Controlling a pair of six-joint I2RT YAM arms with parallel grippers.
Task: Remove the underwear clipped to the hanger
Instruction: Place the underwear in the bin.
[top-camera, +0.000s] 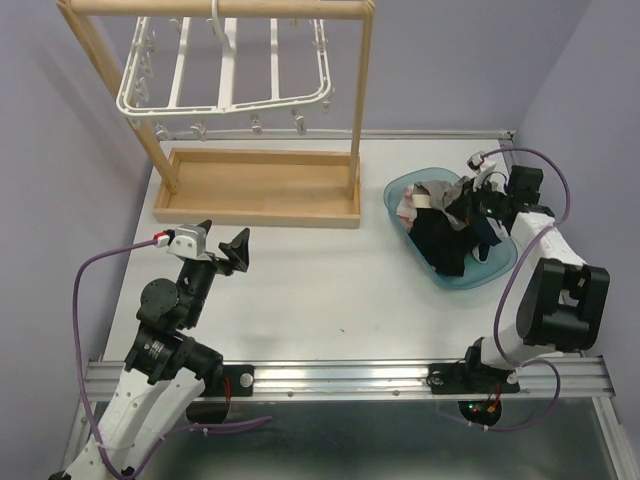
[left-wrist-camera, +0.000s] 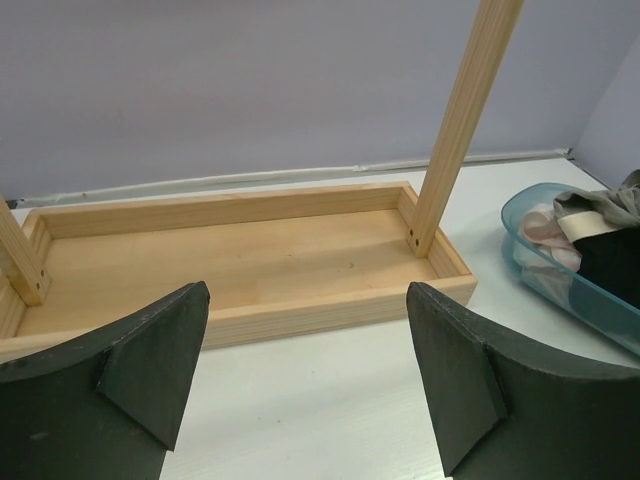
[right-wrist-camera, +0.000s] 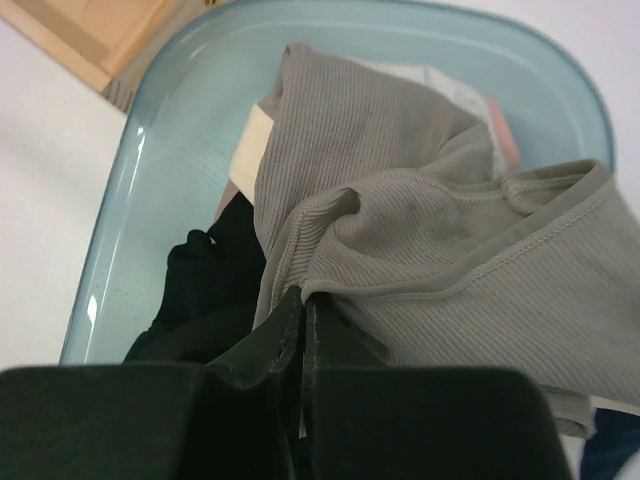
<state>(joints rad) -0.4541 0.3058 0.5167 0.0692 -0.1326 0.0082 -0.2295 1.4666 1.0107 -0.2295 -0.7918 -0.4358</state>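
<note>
- the underwear (top-camera: 445, 225) lies heaped in a translucent blue basin (top-camera: 396, 197) on the right side of the tabletop (top-camera: 320, 290), and one black piece lies inside the basin's near rim.
- the right end effector (top-camera: 478, 188) sits over the far right part of that heap; we see its two fingers pressed flat together.
- from the right wrist view, the right end effector (right-wrist-camera: 303, 305) meets an olive-grey piece (right-wrist-camera: 400, 200) of ribbed cloth with a stitched edge band. a fold of it seems to be pinched in the seam between the fingers, though the dark tips hide the exact contact.
- just left of that piece we see a black piece (right-wrist-camera: 205, 280) lying lower in the basin (right-wrist-camera: 130, 150), and pale cloth shows behind the olive-grey one.
- the hanger (top-camera: 225, 104) is at the far left, hooked on the top rail of a wooden stand (top-camera: 255, 185) and tilted, with small clips dangling along its near edge. it is well apart from the basin.
- the left end effector (top-camera: 222, 240) is near the left side of the tabletop, just on the near side of the stand's tray, with its fingers spread wide and nothing between them.
- from the left wrist view, the left end effector (left-wrist-camera: 307, 300) frames the stand's shallow wooden tray (left-wrist-camera: 240, 260) and one upright post, with the basin's corner at the right edge.
</note>
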